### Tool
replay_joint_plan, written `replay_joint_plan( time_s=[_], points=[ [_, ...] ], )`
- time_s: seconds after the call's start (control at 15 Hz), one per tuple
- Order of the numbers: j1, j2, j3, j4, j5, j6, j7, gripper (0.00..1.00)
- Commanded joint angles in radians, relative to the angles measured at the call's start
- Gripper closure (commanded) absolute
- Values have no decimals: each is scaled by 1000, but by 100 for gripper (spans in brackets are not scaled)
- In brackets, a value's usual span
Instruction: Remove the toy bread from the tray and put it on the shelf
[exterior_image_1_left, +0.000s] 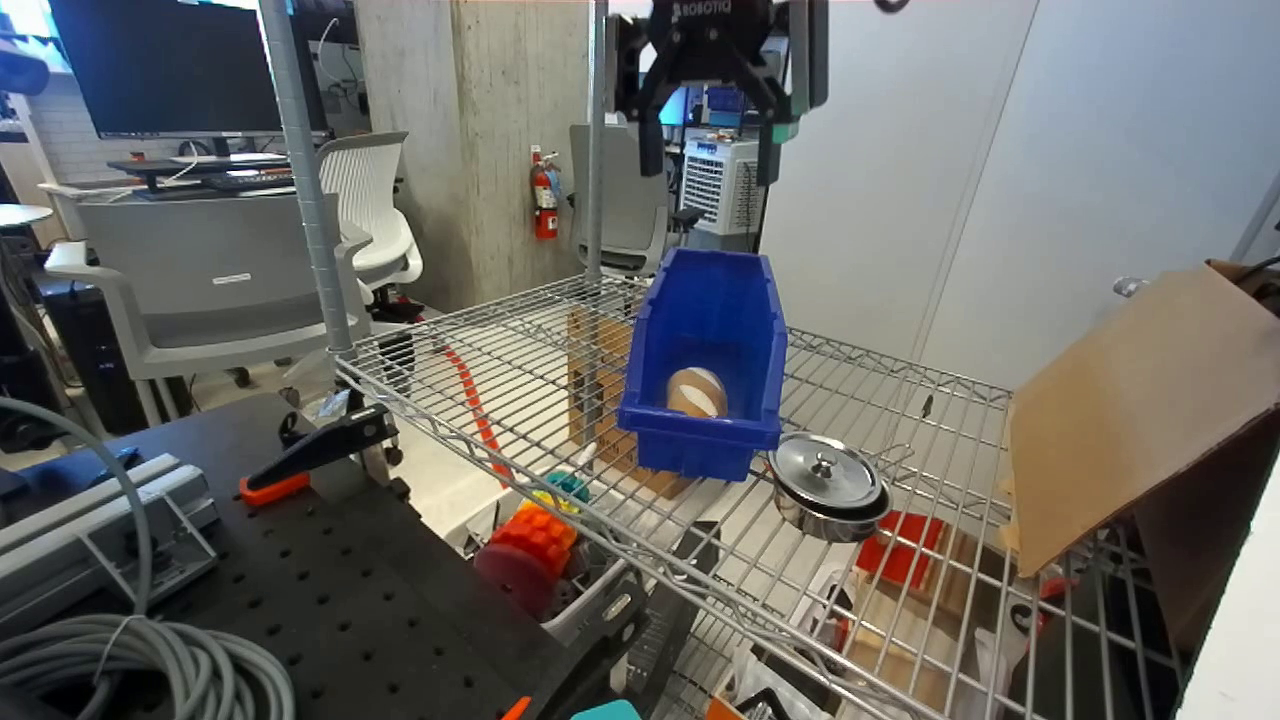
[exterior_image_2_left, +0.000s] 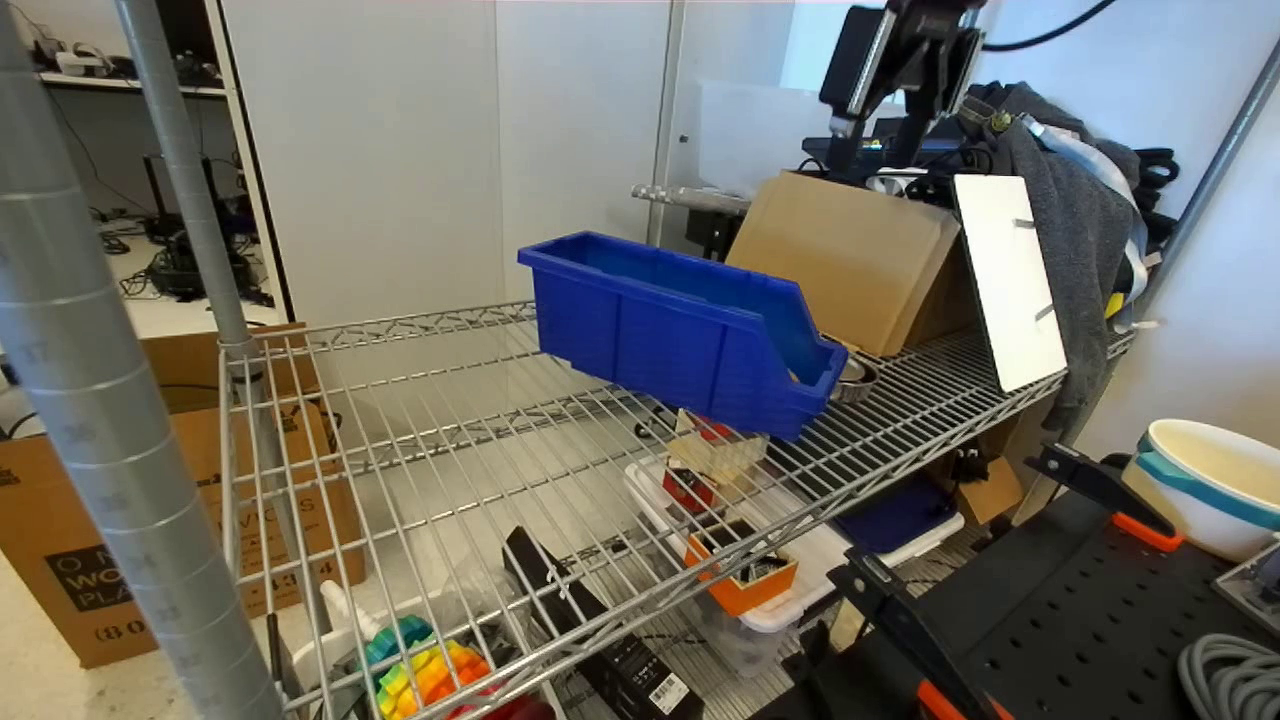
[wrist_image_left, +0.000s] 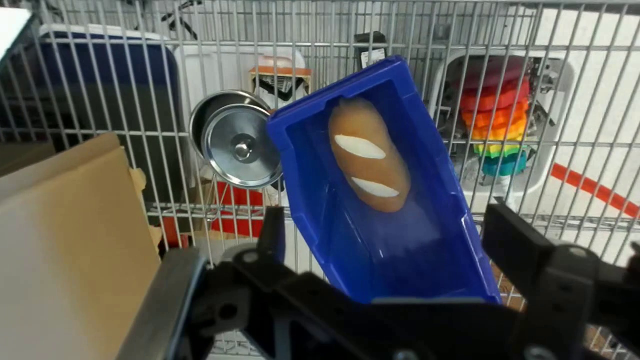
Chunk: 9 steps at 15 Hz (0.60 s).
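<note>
The toy bread, a tan loaf with white slashes, lies inside the blue tray near its low front end. It shows whole in the wrist view. In an exterior view the tray's side wall hides nearly all of it. The tray stands on the wire shelf, at an angle to the wires. My gripper hangs in the air well above the tray, fingers pointing down. In the wrist view the gripper is open and empty, its fingers wide apart, with the bread beyond them.
A metal pot with a silver lid stands beside the tray's front end. A cardboard box leans on the shelf, with a white panel by it. Metal posts rise at shelf corners. A black perforated table adjoins the shelf.
</note>
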Motion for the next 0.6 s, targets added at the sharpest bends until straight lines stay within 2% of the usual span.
replay_joint_plan(
  time_s=[0.0,0.53],
  points=[
    [-1,116,1,47,100,93,6,0],
    [-6,288,14,90,208,234,79,0]
  ],
)
